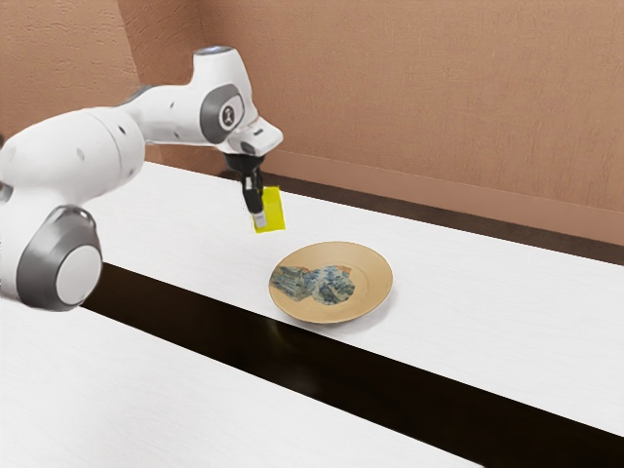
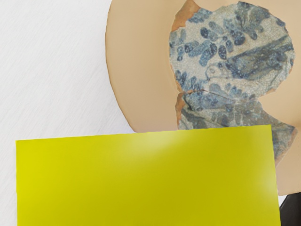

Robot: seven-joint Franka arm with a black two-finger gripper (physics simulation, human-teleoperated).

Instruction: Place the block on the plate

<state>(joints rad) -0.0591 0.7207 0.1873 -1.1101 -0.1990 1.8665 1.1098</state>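
The black 2-finger gripper (image 1: 259, 216) gripped the yellow rectangular block (image 1: 274, 207), which jutted toward the exterior view's right.

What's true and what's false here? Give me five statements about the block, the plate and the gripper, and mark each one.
1. The gripper is holding the yellow block. True.
2. The block is resting on the plate. False: it is in the gripper, off the plate.
3. The plate has a blue and grey patterned area. True.
4. The plate is standing upright on its rim. False: it lies face up on the white table.
5. In the wrist view, the block hides part of the plate. True.
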